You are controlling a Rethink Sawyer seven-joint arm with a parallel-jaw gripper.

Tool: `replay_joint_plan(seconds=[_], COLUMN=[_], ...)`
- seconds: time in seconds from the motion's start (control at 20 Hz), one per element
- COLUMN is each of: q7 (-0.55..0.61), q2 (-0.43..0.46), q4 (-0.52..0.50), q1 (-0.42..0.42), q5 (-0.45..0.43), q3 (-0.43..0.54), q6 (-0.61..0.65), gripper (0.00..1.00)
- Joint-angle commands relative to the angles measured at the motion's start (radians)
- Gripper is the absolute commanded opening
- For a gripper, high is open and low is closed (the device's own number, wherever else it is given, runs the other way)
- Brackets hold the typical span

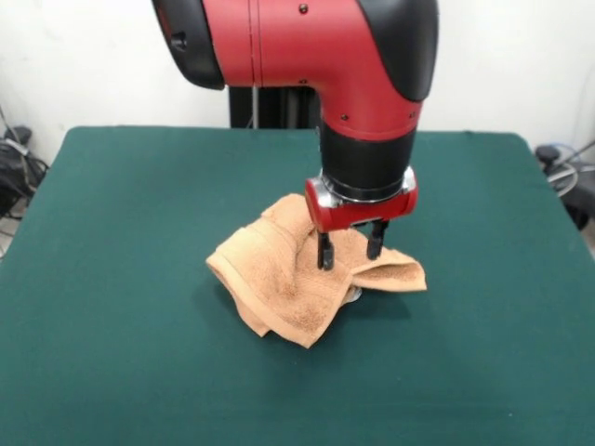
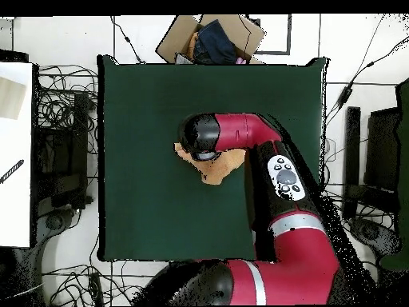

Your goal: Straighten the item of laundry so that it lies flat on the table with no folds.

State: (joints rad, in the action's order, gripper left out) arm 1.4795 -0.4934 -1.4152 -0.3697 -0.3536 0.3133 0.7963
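Front view: claw (image 1: 350,252) hovering above a crumpled peach-orange terry towel (image 1: 288,279) mid-table.
Its two fingers stand parted, tips just above the folded cloth, with nothing clamped between them. Towel bunches directly beneath and beside the claw on the green table (image 1: 121,325). Overhead, a cardboard box (image 2: 209,37) holding dark cloth sits beyond the table's far edge.

Light is even and fairly bright, falling from above. The towel (image 1: 297,279) casts a soft, dark shadow on the table (image 1: 112,307) along its near and left edges. Small glossy highlights sit on the red arm (image 1: 307,46) shell. Front view looks slightly soft.
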Motion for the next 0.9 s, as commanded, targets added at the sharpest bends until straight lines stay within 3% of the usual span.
replay_joint_plan(seconds=[0.05,0.9], q7=[-0.093,-0.195], q2=[0.003,0.125], q4=[0.05,0.16], q1=[-0.01,-0.089], q5=[0.012,0.004], q3=[0.092,0.161], q6=[0.084,0.146], gripper=[1.0,1.0])
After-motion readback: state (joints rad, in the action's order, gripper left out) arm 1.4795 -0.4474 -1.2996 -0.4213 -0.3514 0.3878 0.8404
